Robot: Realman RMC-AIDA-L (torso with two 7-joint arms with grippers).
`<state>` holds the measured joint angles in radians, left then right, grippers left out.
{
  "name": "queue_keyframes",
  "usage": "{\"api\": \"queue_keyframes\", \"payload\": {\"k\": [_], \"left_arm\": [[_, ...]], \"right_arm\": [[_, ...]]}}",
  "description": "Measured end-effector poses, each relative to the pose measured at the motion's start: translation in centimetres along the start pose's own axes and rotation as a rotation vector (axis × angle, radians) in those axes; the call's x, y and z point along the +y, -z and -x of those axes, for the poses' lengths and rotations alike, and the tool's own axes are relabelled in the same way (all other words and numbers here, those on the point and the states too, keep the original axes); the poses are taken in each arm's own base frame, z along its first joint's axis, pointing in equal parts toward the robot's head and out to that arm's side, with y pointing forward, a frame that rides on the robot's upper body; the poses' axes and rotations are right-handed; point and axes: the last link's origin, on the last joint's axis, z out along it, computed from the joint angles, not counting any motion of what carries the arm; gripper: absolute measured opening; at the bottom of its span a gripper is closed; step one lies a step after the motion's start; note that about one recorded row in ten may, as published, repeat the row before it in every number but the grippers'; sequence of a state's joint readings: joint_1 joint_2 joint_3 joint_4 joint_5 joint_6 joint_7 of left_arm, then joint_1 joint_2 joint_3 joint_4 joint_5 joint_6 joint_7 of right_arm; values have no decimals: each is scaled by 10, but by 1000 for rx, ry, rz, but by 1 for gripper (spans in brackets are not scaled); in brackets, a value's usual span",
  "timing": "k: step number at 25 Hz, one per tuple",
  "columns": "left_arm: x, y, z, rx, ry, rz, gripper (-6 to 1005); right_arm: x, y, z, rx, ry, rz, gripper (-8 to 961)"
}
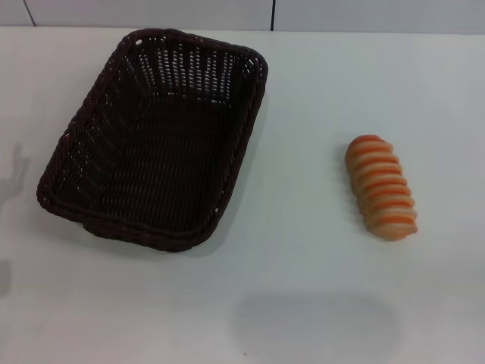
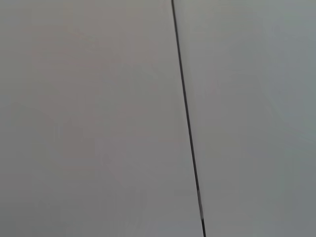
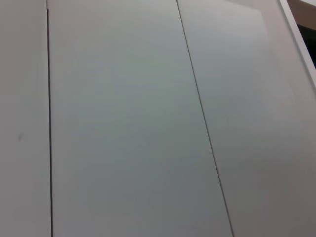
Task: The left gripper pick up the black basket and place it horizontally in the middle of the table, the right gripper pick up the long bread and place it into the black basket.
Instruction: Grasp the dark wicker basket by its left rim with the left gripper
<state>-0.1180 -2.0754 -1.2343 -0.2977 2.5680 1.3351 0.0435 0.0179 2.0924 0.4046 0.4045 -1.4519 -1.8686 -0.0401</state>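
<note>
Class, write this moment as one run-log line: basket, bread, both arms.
black basket: empty, table left, angled | long bread: on table, right, apart | left pincer: not in view | right pincer: not in view | stage: nothing grasped

Basket (image 1: 151, 144): woven wicker, very dark brown-black, with openwork sides, a tightly plaited floor and a braided rim; a rough, ribbed texture with a slight sheen on the strands is noted. Bread (image 1: 381, 187): a matt, ridged crust, cream with orange-brown crosswise bands. Surface (image 1: 303, 303): smooth, plain white, matt to faintly satin. In both wrist views, smooth matt pale panels (image 3: 123, 123) parted by thin dark seams are recorded.
</note>
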Motion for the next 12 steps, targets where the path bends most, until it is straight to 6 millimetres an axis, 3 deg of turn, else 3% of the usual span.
{"api": "queue_keyframes", "payload": {"k": [12], "left_arm": [[7, -9, -6, 28, 8, 38, 772]], "right_arm": [[2, 0, -1, 4, -4, 11, 840]]}}
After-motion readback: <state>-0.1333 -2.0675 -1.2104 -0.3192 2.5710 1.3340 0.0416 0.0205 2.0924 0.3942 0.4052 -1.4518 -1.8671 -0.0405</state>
